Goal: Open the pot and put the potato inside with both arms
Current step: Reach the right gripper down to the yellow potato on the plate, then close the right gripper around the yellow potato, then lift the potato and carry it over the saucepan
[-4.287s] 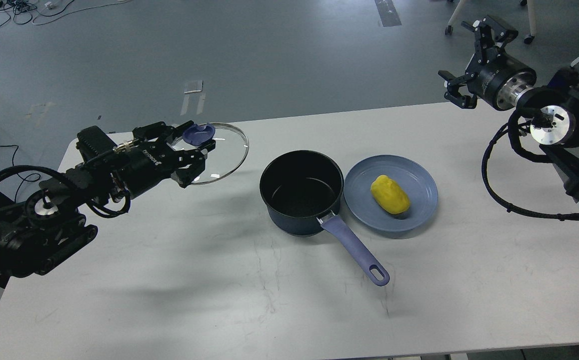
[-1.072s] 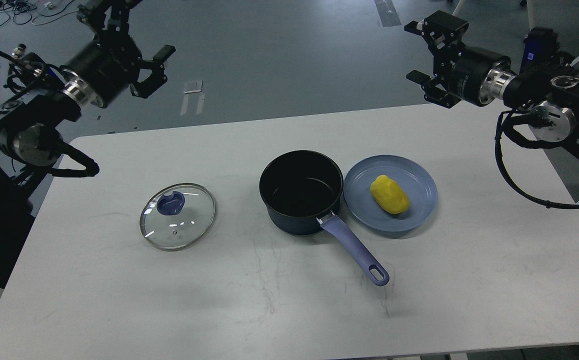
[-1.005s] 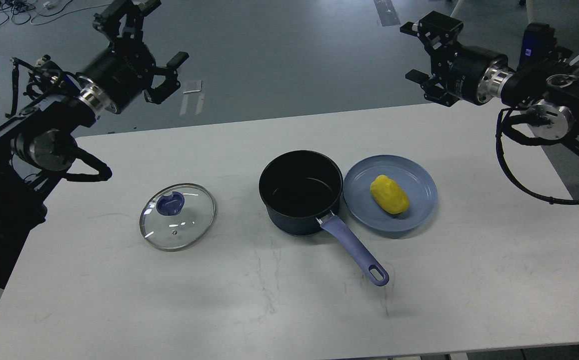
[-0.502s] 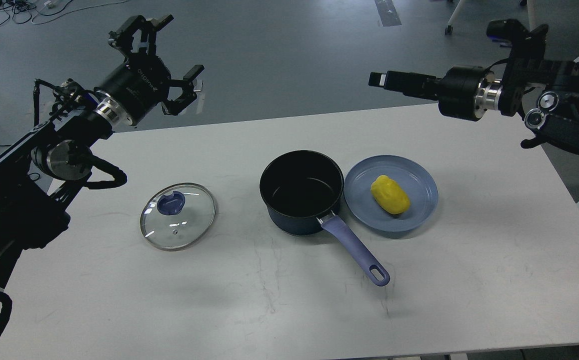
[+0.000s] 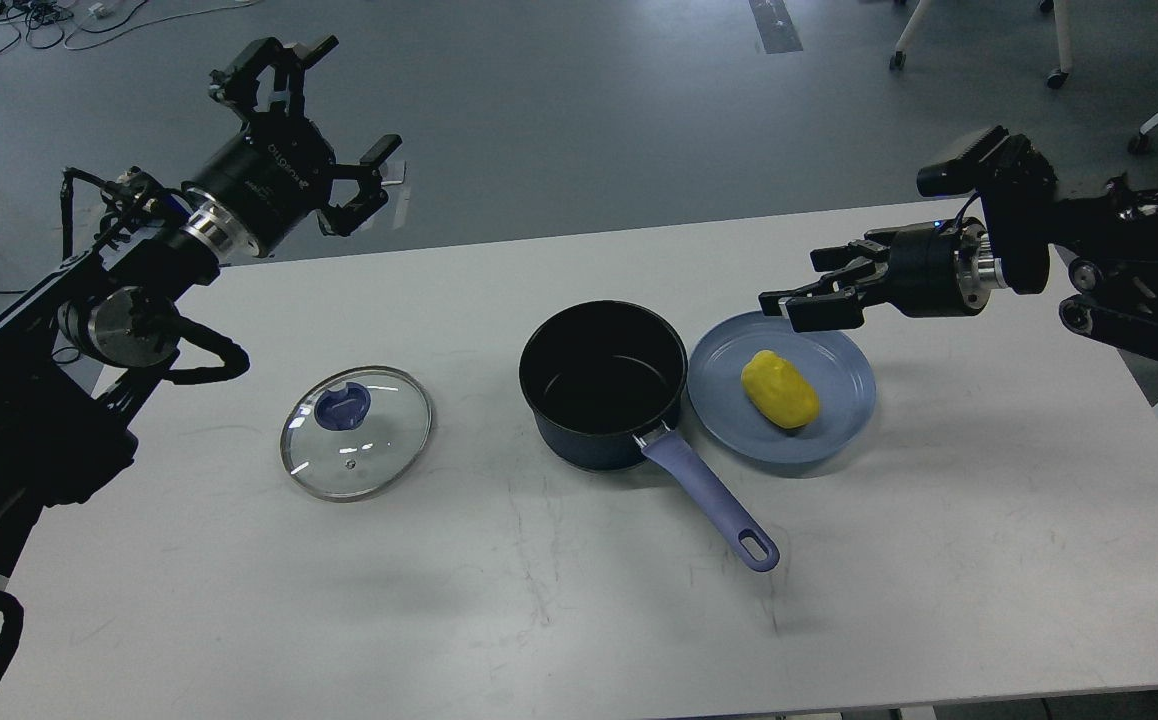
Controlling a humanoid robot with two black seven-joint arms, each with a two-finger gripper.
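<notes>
The dark navy pot (image 5: 603,385) stands open at the table's middle, its lavender handle (image 5: 709,498) pointing to the front right. The yellow potato (image 5: 780,389) lies on a flat blue plate (image 5: 839,410) just right of the pot. My right gripper (image 5: 801,292) is open and empty, hovering over the plate's far rim, a little above and behind the potato. My left gripper (image 5: 317,125) is open and empty, raised high beyond the table's far left edge.
The glass lid (image 5: 356,432) with a blue knob lies flat on the white table (image 5: 559,620) left of the pot. Cables lie on the grey floor at the back left. Chair legs stand at the back right.
My right gripper has come down and toward the plate, from high behind the table to just above the plate's far rim. The left arm has risen. Earlier, the left gripper set down the lid.
</notes>
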